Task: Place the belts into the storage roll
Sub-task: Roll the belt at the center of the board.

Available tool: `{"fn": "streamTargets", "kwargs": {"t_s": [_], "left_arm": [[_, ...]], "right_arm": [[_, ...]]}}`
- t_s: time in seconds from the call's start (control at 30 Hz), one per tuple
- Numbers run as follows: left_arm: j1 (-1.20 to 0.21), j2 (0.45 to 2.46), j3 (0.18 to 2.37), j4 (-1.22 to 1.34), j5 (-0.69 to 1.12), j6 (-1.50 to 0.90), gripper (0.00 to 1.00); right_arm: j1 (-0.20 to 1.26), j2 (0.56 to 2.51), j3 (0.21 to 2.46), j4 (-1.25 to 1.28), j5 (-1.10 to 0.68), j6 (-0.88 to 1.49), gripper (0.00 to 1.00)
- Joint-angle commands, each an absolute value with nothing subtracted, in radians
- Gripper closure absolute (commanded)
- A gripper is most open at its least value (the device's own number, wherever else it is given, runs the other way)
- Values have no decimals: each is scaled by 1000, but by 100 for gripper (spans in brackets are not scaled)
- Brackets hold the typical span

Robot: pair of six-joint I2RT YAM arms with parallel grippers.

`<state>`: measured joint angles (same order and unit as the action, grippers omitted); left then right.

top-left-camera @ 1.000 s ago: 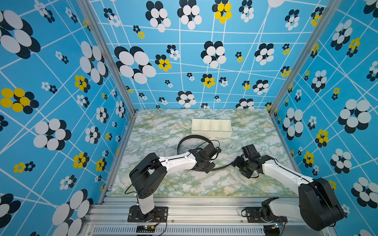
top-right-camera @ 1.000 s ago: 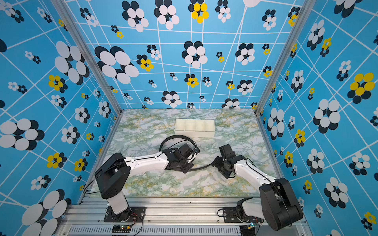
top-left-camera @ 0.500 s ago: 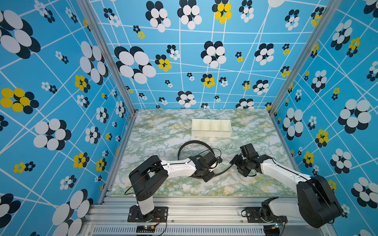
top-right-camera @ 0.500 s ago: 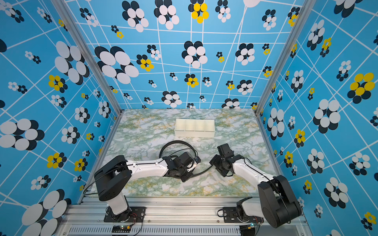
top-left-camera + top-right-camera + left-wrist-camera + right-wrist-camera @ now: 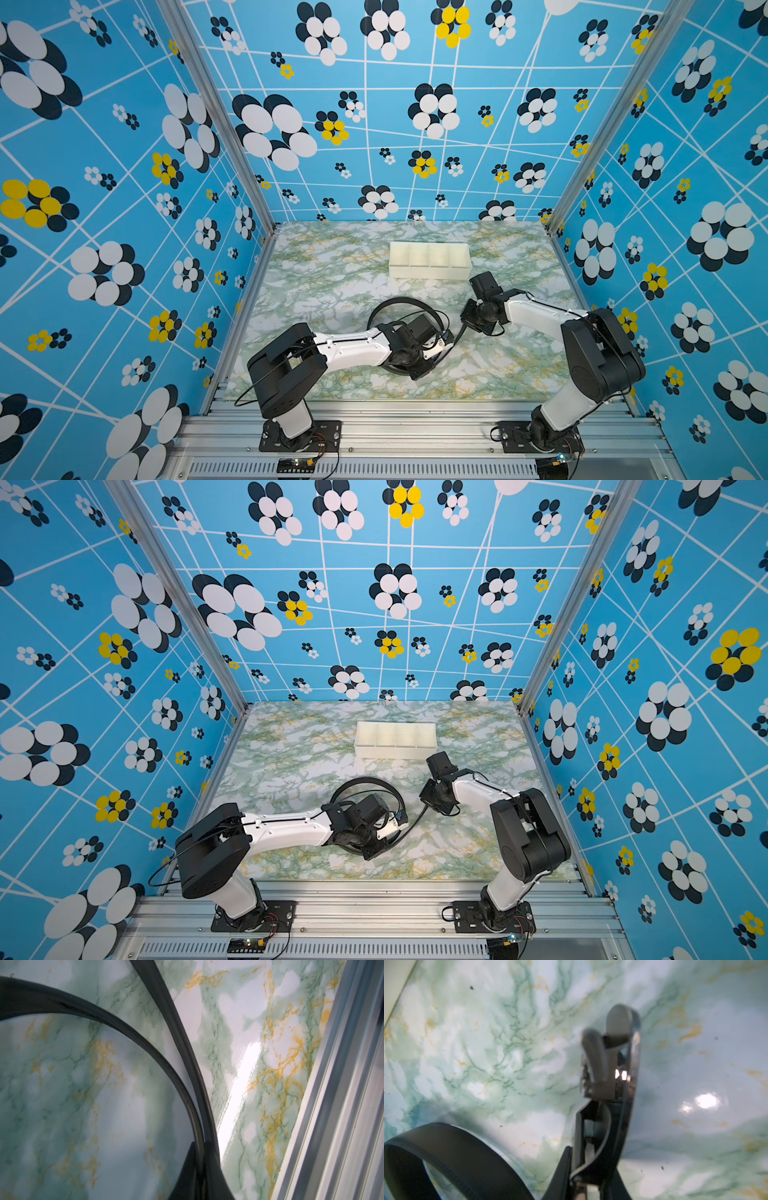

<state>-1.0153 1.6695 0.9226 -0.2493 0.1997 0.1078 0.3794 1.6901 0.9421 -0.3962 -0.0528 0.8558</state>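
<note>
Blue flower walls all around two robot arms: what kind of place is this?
Probably a robot practice booth in a lab. The left arm and right arm are bolted to a metal rail, and flower-patterned walls box in a marble-look table with a black belt and a white tray.

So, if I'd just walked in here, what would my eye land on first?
Probably the loud blue walls covered in black, white and yellow flowers, on three sides of the table. Then the black belt, curling in a big loop mid-table, pinched by the left hand and gripped at its buckle by the right hand. Behind it, toward the back wall, sits a white four-compartment tray with nothing in it.
</note>
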Motion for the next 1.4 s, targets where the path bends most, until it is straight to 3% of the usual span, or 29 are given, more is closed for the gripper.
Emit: {"fn": "streamTargets", "kwargs": {"t_s": [0.0,0.23,0.53,0.6,0.7,0.8,0.87,1.03,1.23,1.37], "left_arm": [[-1020,1671,913,-257,256,141,90],[-1033,1681,887,-247,290,160,88],[-1048,1691,868,-211,290,175,86],[-1048,1705,873,-209,285,176,86],[-1048,1723,876,-193,285,173,83],[-1048,1716,867,-154,281,161,72],[-1048,1703,868,-135,287,148,59],[-1048,1607,831,-35,222,120,45],[-1020,1481,841,19,123,99,39],[-950,1504,918,-20,103,98,37]], "right_arm": [[383,1764,1027,-486,35,738,99],[383,1915,1233,-536,29,591,100],[424,2051,1412,-426,-329,467,87],[443,2036,1410,-420,-377,424,80],[421,1988,1354,-394,-406,464,50],[341,1920,1241,-288,-500,563,37],[292,1856,1163,-239,-521,594,26],[245,1689,1040,-259,-444,583,23],[249,1559,894,-272,-412,543,23],[283,1485,775,-238,-422,547,20]]}}
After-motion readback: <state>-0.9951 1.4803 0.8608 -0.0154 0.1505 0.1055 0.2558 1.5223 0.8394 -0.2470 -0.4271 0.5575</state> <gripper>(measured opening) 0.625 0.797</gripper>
